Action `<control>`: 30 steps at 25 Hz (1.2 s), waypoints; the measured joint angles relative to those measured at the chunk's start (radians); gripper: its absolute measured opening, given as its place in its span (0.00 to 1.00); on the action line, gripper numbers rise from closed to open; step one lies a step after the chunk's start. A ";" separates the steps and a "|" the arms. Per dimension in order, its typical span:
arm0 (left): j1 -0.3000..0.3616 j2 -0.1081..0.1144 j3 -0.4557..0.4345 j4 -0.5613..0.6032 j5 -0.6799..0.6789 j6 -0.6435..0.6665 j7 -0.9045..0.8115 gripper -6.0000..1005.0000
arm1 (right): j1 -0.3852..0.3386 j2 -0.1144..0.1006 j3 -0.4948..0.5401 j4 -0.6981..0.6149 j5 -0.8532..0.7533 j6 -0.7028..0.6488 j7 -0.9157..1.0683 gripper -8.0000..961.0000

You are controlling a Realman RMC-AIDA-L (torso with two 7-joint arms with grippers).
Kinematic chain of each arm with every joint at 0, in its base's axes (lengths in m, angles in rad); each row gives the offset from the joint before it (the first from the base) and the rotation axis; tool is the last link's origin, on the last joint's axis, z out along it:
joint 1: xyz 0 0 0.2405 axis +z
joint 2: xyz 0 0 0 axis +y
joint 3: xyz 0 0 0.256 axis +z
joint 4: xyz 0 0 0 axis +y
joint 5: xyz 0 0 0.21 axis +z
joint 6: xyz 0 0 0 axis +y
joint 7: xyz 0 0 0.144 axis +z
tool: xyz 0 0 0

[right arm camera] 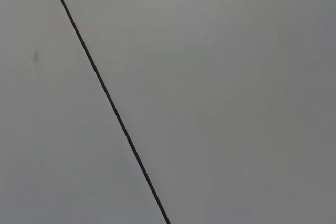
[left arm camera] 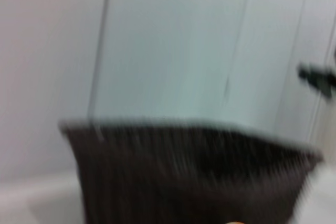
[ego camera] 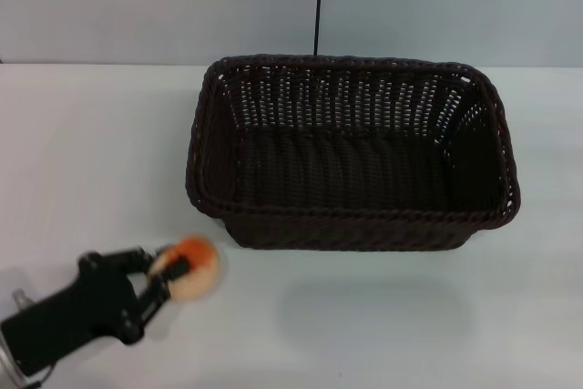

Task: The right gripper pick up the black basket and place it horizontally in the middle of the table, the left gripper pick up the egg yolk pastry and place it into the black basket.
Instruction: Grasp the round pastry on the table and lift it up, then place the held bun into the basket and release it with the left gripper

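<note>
The black basket [ego camera: 351,154] lies lengthwise across the middle of the white table [ego camera: 82,152], open side up and empty. My left gripper [ego camera: 164,272] is at the front left, its two thin fingers shut on the egg yolk pastry [ego camera: 192,267], a pale bun with an orange-red centre, held just in front of the basket's front left corner. The left wrist view shows the basket's dark woven side [left arm camera: 189,177], blurred. My right gripper is at the right edge of the left wrist view.
A black seam [ego camera: 319,2] runs down the grey wall behind the basket and also crosses the right wrist view [right arm camera: 107,95]. Bare white tabletop lies left, right and in front of the basket.
</note>
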 joint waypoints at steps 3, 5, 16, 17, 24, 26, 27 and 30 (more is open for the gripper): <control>-0.001 -0.002 -0.156 -0.012 -0.003 0.081 0.002 0.16 | -0.001 0.001 0.000 0.002 0.002 -0.001 0.000 0.29; -0.001 -0.002 -0.237 -0.039 -0.008 0.098 0.018 0.16 | -0.003 0.001 0.001 0.010 0.003 -0.005 0.000 0.29; -0.113 -0.009 -0.435 -0.228 0.019 0.059 0.079 0.07 | -0.010 0.001 0.000 0.026 0.005 -0.011 0.006 0.29; -0.128 -0.010 -0.426 -0.251 0.026 0.037 0.079 0.08 | -0.010 0.001 -0.001 0.026 0.005 -0.010 0.007 0.29; -0.202 -0.013 -0.339 -0.333 0.037 -0.090 0.079 0.17 | -0.008 0.002 0.002 0.044 0.005 -0.008 0.008 0.29; -0.201 -0.012 -0.341 -0.338 0.034 -0.091 0.080 0.22 | -0.008 0.002 0.003 0.045 0.005 -0.008 0.008 0.29; -0.199 -0.012 -0.344 -0.339 0.032 -0.087 0.080 0.24 | -0.008 0.002 0.003 0.045 0.005 -0.008 0.008 0.29; -0.186 -0.009 -0.370 -0.338 0.028 -0.068 0.080 0.31 | -0.007 0.002 0.003 0.045 0.005 -0.008 0.008 0.29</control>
